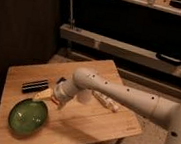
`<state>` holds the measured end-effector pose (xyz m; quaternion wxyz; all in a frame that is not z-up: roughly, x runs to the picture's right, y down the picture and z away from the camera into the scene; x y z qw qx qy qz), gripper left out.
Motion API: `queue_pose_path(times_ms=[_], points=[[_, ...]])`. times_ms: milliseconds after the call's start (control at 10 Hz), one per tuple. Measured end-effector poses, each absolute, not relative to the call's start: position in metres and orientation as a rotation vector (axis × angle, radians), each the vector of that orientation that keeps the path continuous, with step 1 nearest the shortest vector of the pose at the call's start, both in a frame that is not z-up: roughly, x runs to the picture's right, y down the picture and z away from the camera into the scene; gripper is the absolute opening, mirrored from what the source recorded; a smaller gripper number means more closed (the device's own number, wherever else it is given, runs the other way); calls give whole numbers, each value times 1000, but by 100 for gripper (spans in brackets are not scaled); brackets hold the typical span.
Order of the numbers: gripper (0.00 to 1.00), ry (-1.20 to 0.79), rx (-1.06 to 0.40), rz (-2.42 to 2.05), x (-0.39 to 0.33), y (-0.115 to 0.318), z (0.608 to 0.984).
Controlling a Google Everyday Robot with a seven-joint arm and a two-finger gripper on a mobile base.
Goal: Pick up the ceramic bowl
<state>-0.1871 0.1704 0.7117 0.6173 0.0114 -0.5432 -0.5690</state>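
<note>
The ceramic bowl [28, 115] is a wide, shallow, glossy green bowl with a darker rim. It sits on the front left of the wooden table [96, 125]. My gripper [56, 98] is at the end of the white arm, low over the table, just right of and behind the bowl's rim. It sits over a small orange item [54, 102].
A black striped object [35, 85] lies at the back left of the table. A white tube-like object [106, 102] lies right of the gripper. A dark cabinet stands to the left, and metal shelving runs behind the table.
</note>
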Motion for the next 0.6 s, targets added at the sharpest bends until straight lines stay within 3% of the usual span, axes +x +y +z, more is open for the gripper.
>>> queue_pose_path(times_ms=[200, 600], points=[[52, -1268, -3, -1312, -186, 185, 717], [50, -1296, -45, -1333, -192, 201, 721]])
